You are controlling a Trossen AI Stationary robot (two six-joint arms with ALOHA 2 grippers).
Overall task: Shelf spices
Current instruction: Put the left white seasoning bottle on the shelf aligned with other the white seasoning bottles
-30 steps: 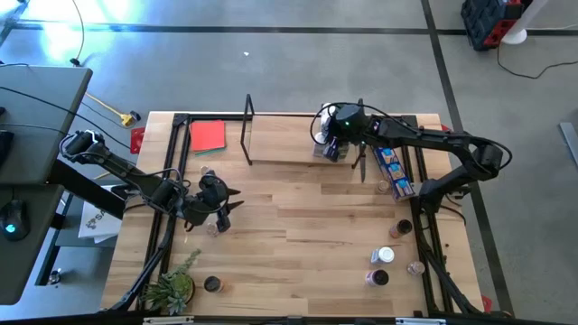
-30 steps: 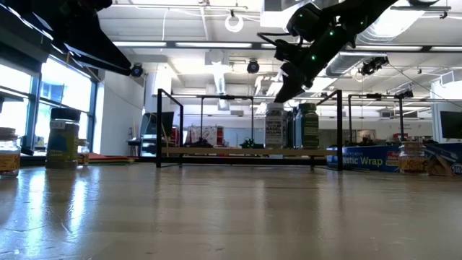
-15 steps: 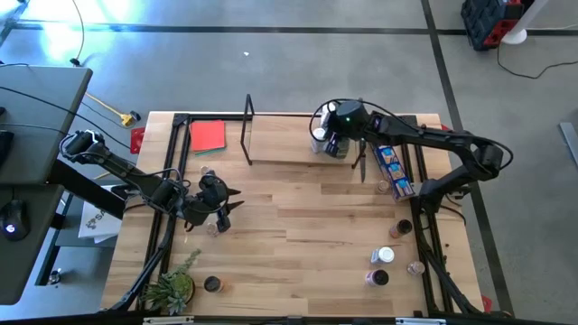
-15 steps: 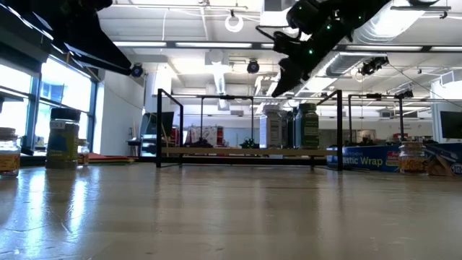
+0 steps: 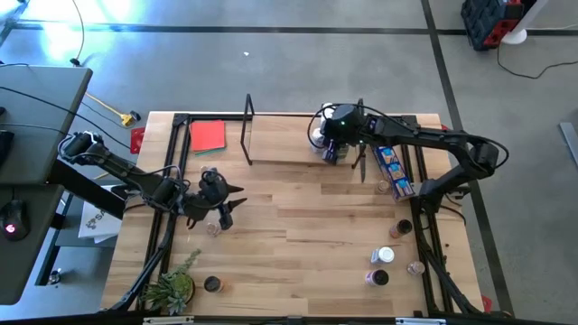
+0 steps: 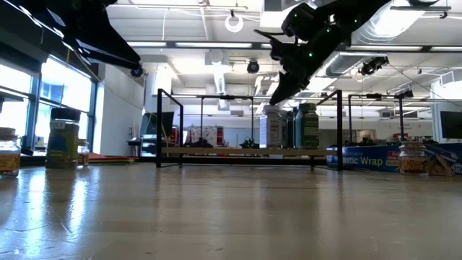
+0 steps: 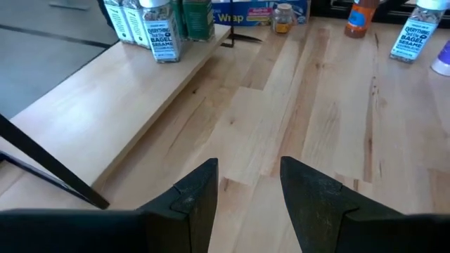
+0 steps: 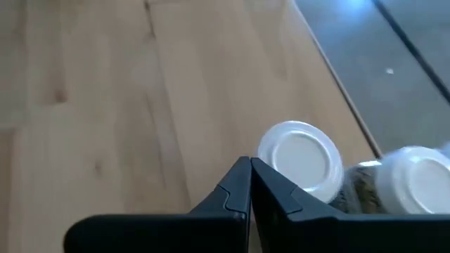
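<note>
Light wooden tabletop (image 5: 307, 235), right gripper (image 8: 249, 169) pressed together just above white-topped spice jars (image 8: 301, 156) on long pale shelf (image 7: 105, 112), left gripper (image 7: 247, 184) spread, holding nothing.

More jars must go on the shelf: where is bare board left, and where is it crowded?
The shelf is bare from its left wire upright to the jar cluster at its right end. There the shut right gripper hovers, crowding it. The left gripper waits over the table, open.
</note>
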